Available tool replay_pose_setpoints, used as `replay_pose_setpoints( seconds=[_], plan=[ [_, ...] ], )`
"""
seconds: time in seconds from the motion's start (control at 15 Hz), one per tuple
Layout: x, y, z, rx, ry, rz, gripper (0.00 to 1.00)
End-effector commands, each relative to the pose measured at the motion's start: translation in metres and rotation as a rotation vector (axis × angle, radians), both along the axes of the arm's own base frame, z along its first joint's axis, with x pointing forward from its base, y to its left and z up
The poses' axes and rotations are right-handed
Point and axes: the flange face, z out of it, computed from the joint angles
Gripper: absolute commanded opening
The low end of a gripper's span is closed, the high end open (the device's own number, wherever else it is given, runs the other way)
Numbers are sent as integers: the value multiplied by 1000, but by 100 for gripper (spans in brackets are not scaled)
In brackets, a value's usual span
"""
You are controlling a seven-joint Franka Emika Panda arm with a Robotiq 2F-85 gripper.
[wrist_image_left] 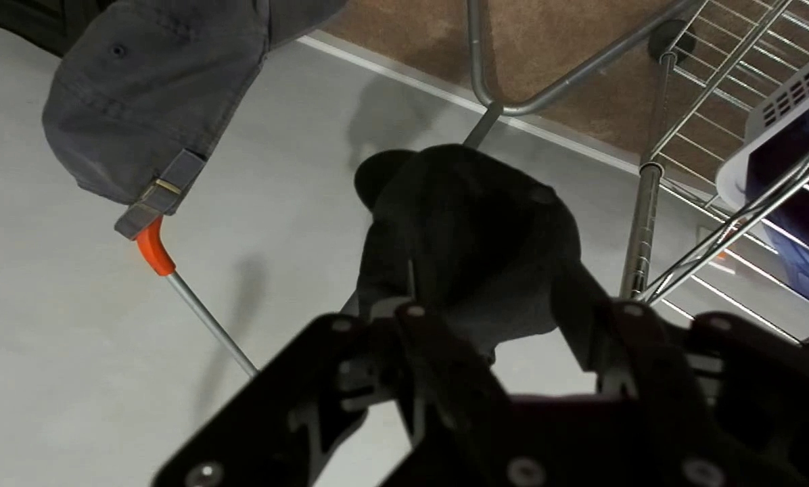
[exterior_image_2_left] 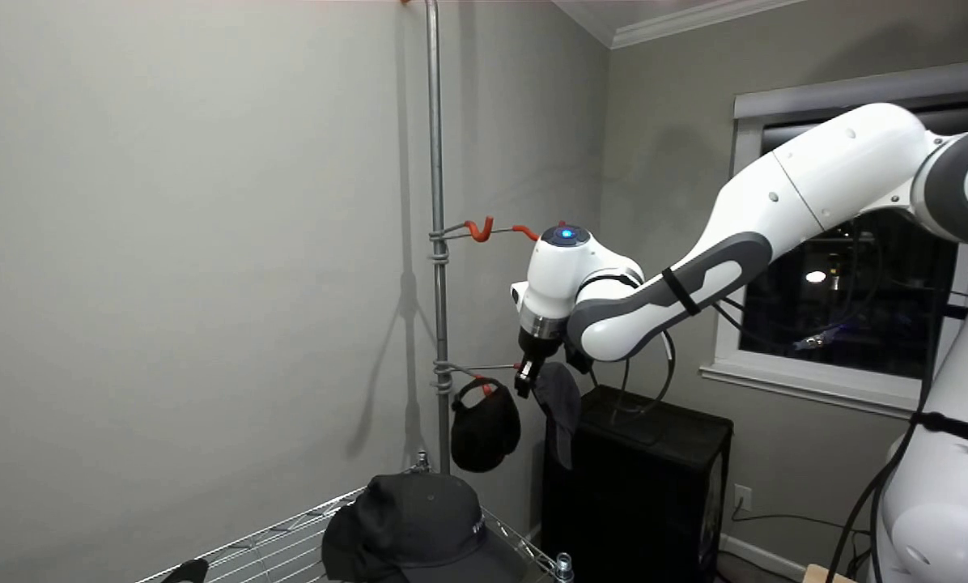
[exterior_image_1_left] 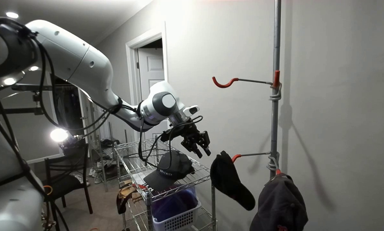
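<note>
My gripper [exterior_image_1_left: 203,152] stands open, its fingers apart and nothing held between them. A black cap [exterior_image_1_left: 231,183] hangs tilted from the red-tipped lower hook, just beyond the fingertips; a small gap shows in both exterior views. Seen from the wrist, the black cap [wrist_image_left: 472,210] lies straight ahead of the gripper [wrist_image_left: 482,284], its lower part overlapped by the fingers. A grey cap [wrist_image_left: 154,101] hangs by its strap from a neighbouring orange-tipped hook [wrist_image_left: 153,247]. In an exterior view this grey cap [exterior_image_2_left: 563,409] is partly behind the gripper.
A metal pole [exterior_image_1_left: 274,125] carries the hooks, including an upper red hook [exterior_image_1_left: 224,85]. Beside it, a wire shelf [exterior_image_1_left: 200,180] bears a dark cap [exterior_image_1_left: 171,166], with a white basket [exterior_image_1_left: 179,221] below. A black box [exterior_image_2_left: 630,494] stands near the window. Cables loop from the arm.
</note>
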Motion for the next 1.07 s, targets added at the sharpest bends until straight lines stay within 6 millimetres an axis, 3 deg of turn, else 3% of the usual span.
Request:
replay_pose_setpoints(
  seconds=[0.0, 0.2, 0.33, 0.73, 1.0],
  plan=[
    [0, -7, 3, -9, 5, 12, 80],
    [-5, -5, 12, -6, 0, 18, 98],
    [-11, 1, 21, 6, -13, 49, 100],
    [-41, 58, 58, 9, -16, 236, 100],
    [-56, 103, 67, -26, 2, 301, 100]
  ],
)
